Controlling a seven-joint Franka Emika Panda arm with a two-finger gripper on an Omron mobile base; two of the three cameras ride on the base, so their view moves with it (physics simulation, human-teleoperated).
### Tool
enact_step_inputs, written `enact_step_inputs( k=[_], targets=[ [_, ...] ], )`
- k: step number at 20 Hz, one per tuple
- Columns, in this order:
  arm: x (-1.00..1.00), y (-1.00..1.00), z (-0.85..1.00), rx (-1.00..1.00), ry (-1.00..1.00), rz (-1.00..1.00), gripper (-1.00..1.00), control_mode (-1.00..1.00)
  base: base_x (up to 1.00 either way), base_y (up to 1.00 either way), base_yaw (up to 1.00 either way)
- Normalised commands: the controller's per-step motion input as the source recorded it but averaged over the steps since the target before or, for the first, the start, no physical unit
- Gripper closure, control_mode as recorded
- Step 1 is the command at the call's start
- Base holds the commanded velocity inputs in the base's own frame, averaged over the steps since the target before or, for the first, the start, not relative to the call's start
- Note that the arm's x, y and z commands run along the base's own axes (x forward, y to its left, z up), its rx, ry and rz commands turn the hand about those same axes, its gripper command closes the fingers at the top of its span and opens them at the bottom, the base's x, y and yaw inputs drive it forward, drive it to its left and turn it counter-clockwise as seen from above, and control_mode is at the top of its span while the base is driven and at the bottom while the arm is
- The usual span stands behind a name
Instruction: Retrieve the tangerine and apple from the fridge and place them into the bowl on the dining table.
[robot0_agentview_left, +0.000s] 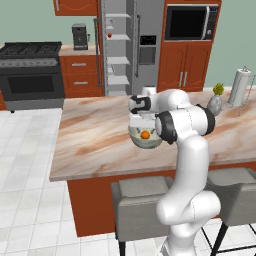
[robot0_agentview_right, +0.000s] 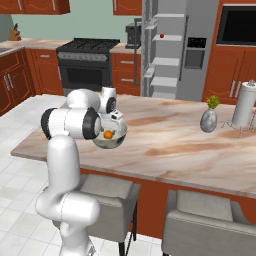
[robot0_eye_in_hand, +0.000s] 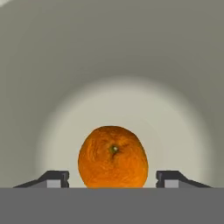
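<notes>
Nearest the hand camera, the tangerine (robot0_eye_in_hand: 113, 156) is seen between the two dark fingertips (robot0_eye_in_hand: 54, 178), with a clear gap on each side; the gripper (robot0_eye_in_hand: 113, 180) is parted around the fruit rather than clamped on it, so release into the bowl (robot0_eye_in_hand: 109, 57) appears to be under way. Whether the tangerine is already resting on the glossy bowl floor cannot be told. From the base cameras, the bowl (robot0_agentview_left: 145, 137) is seen on the dining table (robot0_agentview_left: 95, 145), near its front edge, with the orange ball (robot0_agentview_left: 145, 134) inside and the hand lowered over it. Farther back, the fridge (robot0_agentview_right: 170, 50) is left open, and the apple (robot0_agentview_right: 162, 35) is still to be fetched from an upper shelf.
</notes>
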Motion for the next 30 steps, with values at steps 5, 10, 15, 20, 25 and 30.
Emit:
enact_step_inputs(
  k=[5,10,15,20,25,30],
  targets=[
    [-0.3,-0.05,0.44,0.0,0.0,-0.01,-1.0,-1.0,0.0,0.0,0.0],
    [-0.58,-0.27,0.86,0.0,-0.09,-0.01,-1.0,-1.0,0.0,0.0,0.0],
    [-1.0,-0.3,1.0,0.0,-0.22,0.0,-1.0,-1.0,0.0,0.0,0.0],
    [-1.0,-0.15,1.0,0.0,-0.16,0.0,-1.0,-1.0,0.0,0.0,0.0],
    [-1.0,0.0,0.84,0.0,-0.13,0.0,-1.0,-1.0,0.0,0.0,0.0],
    [-1.0,0.02,0.71,0.0,-0.14,0.0,-1.0,-1.0,0.0,0.0,0.0]
  ],
)
